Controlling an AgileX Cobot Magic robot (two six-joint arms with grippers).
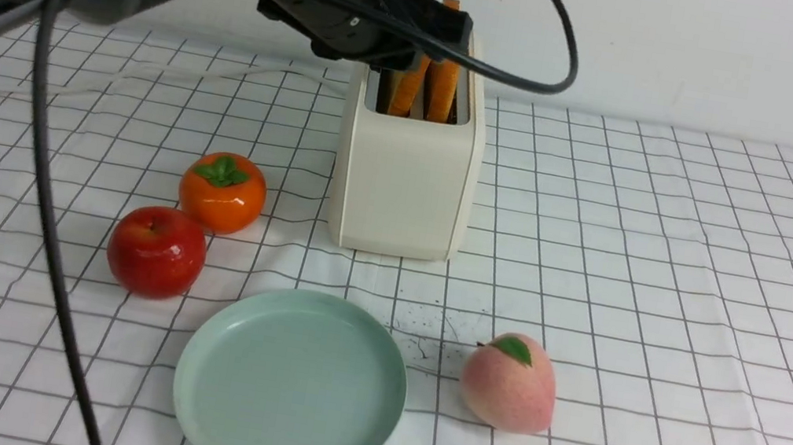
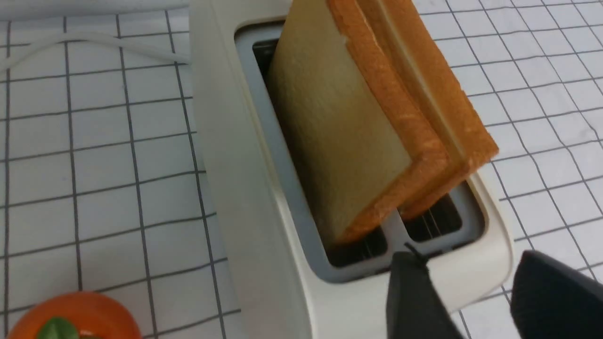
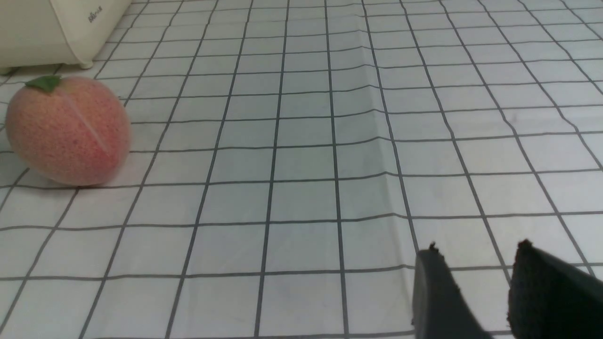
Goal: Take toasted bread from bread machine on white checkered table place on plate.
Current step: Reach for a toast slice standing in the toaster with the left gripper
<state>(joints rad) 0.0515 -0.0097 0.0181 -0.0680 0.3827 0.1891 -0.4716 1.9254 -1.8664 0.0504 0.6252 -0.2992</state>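
Note:
Two slices of toasted bread (image 1: 426,88) stand upright in the slots of the cream bread machine (image 1: 404,176) at the middle back of the white checkered table (image 1: 671,298). My left gripper (image 1: 443,27) hovers just above them. In the left wrist view the slices (image 2: 339,132) lean together out of the bread machine (image 2: 235,188), and the left gripper (image 2: 468,256) is open, short of the toast, with nothing between its fingers. The mint-green plate (image 1: 290,389) lies bare in front of the bread machine. My right gripper (image 3: 476,246) is open over bare cloth and out of the front view.
An orange persimmon (image 1: 222,191) and a red apple (image 1: 156,250) sit left of the bread machine. A peach (image 1: 508,382) lies right of the plate. The left arm's black cable (image 1: 50,199) hangs down across the left side. A white cord (image 1: 150,68) runs back left.

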